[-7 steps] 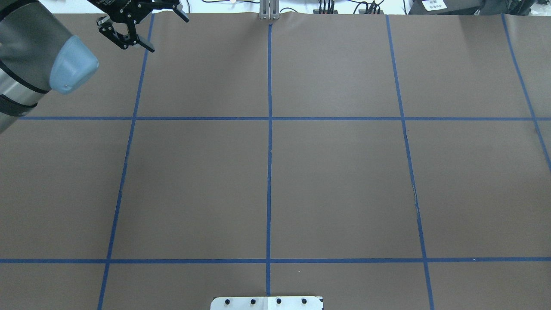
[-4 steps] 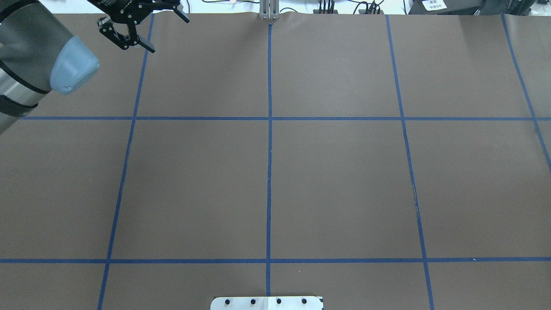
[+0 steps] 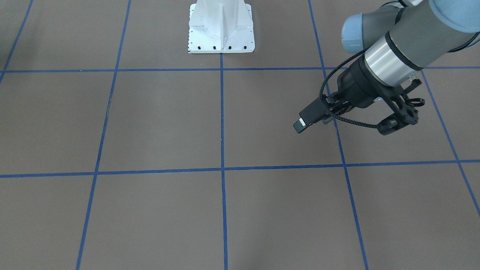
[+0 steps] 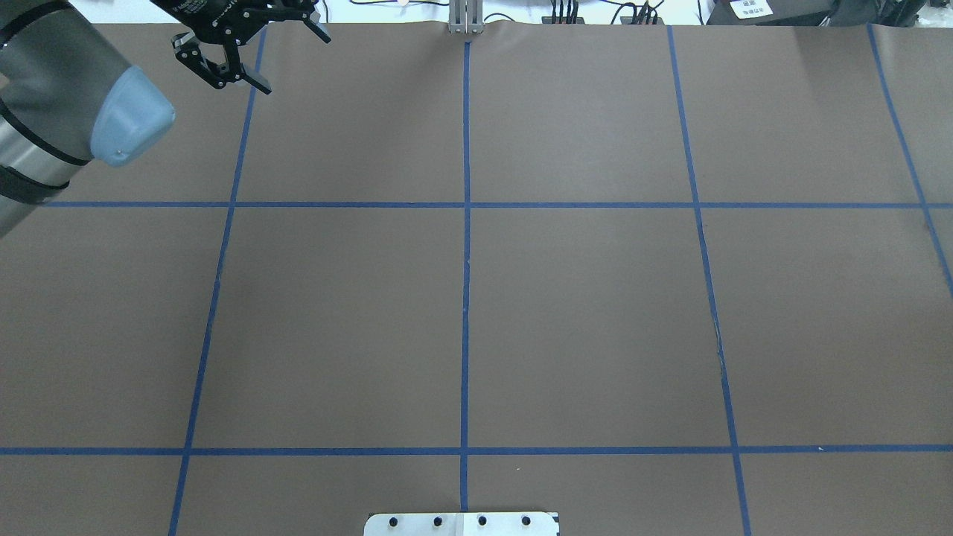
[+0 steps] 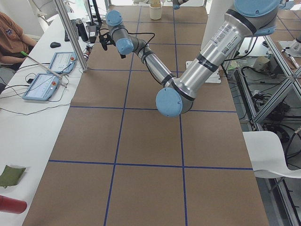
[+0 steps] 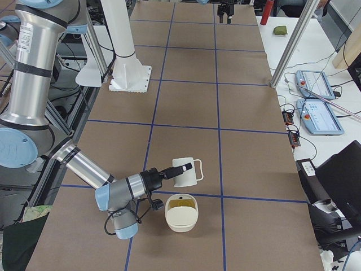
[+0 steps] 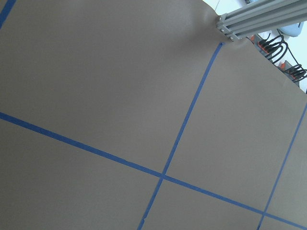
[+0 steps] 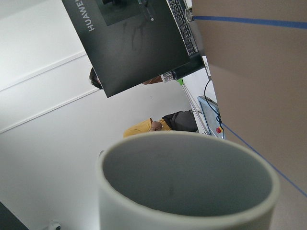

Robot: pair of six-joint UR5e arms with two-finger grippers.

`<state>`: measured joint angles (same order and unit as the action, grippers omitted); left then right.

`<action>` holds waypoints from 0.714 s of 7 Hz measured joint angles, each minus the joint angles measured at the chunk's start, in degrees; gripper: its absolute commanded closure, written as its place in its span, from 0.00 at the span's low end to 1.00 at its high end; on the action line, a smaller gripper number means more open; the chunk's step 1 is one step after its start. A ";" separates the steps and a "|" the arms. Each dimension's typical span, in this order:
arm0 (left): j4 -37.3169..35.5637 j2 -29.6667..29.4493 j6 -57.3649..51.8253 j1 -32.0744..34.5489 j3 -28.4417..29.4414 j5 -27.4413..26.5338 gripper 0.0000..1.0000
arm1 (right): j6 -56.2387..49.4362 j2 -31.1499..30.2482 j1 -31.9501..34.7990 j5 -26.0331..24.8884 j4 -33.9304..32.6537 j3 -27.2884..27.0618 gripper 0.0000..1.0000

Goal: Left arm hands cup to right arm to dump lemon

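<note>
In the exterior right view the near right arm holds the cream-white cup (image 6: 186, 173) tilted above the table, its handle (image 6: 198, 167) pointing away from the arm. The right gripper (image 6: 168, 173) is at the cup's rim; it is shut on the cup. The right wrist view looks into the cup (image 8: 187, 182): its grey inside is empty. A cream container stands just under the cup. My left gripper (image 4: 295, 63) is open and empty, high over the table's far left corner.
The white robot pedestal (image 3: 221, 26) stands at the table's near edge. An aluminium post (image 4: 465, 18) rises at the far edge. Tablets (image 6: 318, 107) and cables lie on the side desk. An operator (image 5: 11, 35) sits beyond the far edge.
In the overhead view my left gripper has hardly moved and stays open. The elbow has shifted a little to the right.
</note>
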<state>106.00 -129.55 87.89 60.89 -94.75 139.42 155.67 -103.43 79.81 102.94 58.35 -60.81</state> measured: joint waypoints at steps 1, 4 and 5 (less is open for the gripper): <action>0.00 0.01 0.00 -0.07 0.00 -0.07 0.00 | -6.65 0.01 0.00 0.38 -0.07 -0.03 1.00; 0.00 0.08 0.04 -0.22 -0.10 -0.13 0.00 | -27.21 0.05 -0.04 3.21 -0.79 -0.16 1.00; 0.00 0.09 0.05 -0.24 -0.12 -0.15 0.00 | -35.78 0.01 -0.02 5.00 -1.89 -0.17 1.00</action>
<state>106.00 -129.46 87.94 60.65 -94.86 139.27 119.89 -103.41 79.78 107.94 56.46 -60.98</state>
